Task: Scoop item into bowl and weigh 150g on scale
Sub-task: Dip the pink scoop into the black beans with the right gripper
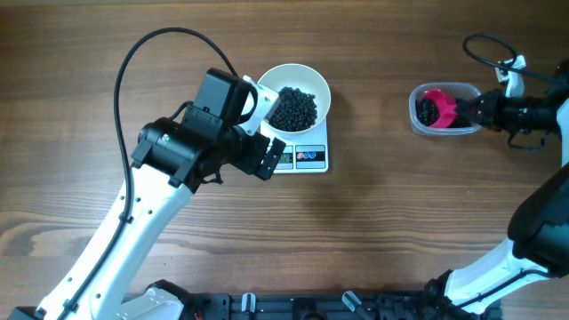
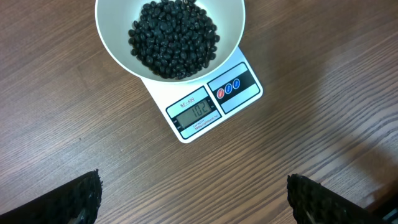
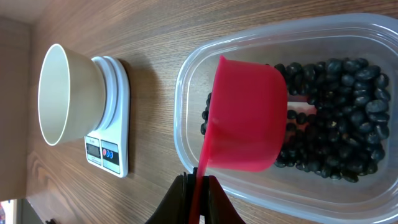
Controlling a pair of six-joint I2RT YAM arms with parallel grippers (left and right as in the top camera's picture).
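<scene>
The right gripper (image 3: 199, 190) clamps the pink scoop (image 3: 245, 118) by its handle. The scoop dips among the beans (image 3: 348, 118) in the clear tub (image 3: 186, 93), well apart from the scale (image 3: 118, 81). The left gripper (image 2: 194, 202) hangs spread and empty beside the scale. The bowl (image 2: 112, 31) sits on it, part-filled with beans. The display (image 2: 199, 112) seems to read short of target, so more scoops are likely needed. The left arm (image 1: 169, 151) crowds the bowl's left rim.

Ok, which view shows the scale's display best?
Left wrist: the display faces the camera, digits visible. Overhead, the left arm partly covers it; the right wrist view shows it tiny and sideways.
</scene>
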